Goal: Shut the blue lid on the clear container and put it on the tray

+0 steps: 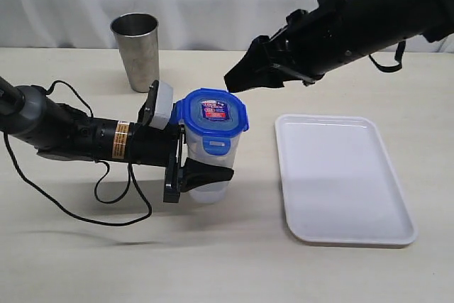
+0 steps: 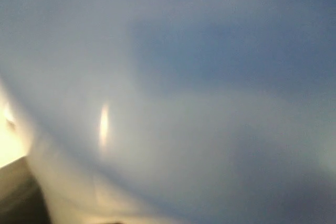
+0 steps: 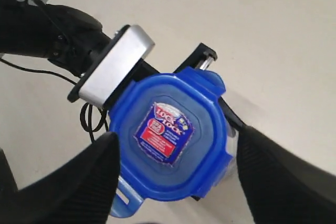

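**A:** Where's the clear container [image 1: 210, 193] being seen, rel. to the jaws?

**B:** It's being clamped btwn the jaws of the left gripper [image 1: 204, 155]. It's upright, w/ one finger pressed on each side of its body. Those jaws are being kept part-open by the container's width.

**A:** And the blue lid [image 1: 211, 113]?

**B:** It's being carried on top of the container, directly above the left jaws. One flap is being seen sticking outward. Whether the others are snapped can't be told.

**A:** Right gripper [image 1: 240, 65]?

**B:** Its jaws are being held wide apart, w/ nothing gripped. In the right wrist view the lid is being framed btwn the two fingers, beneath them. In the exterior view the tips are being held above the lid and apart from it.

**A:** Arm poses?

**B:** The left arm is being laid low, nearly level along the table [image 1: 71, 260]. The right arm is being angled down from above, w/ its tips pointing at the lid.

**A:** Tray [image 1: 340, 175]?

**B:** It's being seen flat on the table, below the right jaws and to one side, near the container but apart from it. A steel cup [image 1: 136, 47] is being seen behind the left gripper, apart. The left wrist view is being filled w/ pale-blue blur, so nothing can be told there.
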Robot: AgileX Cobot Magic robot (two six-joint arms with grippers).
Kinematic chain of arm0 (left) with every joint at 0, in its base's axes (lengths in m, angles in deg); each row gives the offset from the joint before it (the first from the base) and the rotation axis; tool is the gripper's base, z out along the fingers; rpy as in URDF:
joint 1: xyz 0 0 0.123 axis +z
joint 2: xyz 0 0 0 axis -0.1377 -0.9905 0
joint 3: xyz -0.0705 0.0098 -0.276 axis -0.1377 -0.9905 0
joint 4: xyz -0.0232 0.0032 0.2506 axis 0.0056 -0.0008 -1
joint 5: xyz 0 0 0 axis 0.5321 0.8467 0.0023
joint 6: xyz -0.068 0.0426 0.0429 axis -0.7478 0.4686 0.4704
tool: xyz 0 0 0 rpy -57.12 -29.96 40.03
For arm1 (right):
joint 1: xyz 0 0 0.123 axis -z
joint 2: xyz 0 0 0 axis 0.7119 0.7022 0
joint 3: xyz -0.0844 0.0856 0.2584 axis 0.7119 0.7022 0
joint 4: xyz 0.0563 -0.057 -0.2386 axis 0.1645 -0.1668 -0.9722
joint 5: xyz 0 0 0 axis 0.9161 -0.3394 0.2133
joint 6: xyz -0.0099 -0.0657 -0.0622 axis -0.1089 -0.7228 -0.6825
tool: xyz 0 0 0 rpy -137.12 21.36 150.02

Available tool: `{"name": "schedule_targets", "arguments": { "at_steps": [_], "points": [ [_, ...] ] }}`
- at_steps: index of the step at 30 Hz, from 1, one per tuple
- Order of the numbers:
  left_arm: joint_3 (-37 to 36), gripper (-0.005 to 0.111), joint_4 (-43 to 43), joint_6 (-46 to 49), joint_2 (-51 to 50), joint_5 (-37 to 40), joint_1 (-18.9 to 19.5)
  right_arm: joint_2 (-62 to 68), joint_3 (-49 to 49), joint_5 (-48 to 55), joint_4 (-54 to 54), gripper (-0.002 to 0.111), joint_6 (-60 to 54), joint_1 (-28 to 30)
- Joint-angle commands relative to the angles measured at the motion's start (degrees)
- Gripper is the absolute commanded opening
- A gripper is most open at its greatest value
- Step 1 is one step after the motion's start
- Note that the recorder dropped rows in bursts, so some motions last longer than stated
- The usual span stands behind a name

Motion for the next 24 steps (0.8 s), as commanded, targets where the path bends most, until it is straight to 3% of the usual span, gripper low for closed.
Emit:
{"name": "schedule_targets", "arguments": {
  "at_steps": [1, 6, 11, 15, 24],
  "points": [
    [0.3, 0.0, -0.3, -0.4, 0.3, 0.5, -0.3, -3.9, 0.1, 1.9, -1.4, 0.055, -10.7, -1.7],
    [0.3, 0.0, -0.3, -0.4, 0.3, 0.5, -0.1, -7.0, 0.1, 0.5, -16.0, 0.047, -14.5, -11.0],
    [0.3, 0.0, -0.3, -0.4, 0.3, 0.5, -0.1, -6.2, 1.0, -5.3, -37.7, 0.047, -2.6, -21.9],
    [0.3, 0.0, -0.4, -0.4, 0.3, 0.5, -0.1, -4.9, 1.2, -7.7, -55.3, 0.046, 9.0, -27.0],
    [0.3, 0.0, -0.4, -0.4, 0.3, 0.5, -0.1, -0.6, 1.2, -7.8, -58.5, 0.046, 11.4, -28.1]
  ]
}}
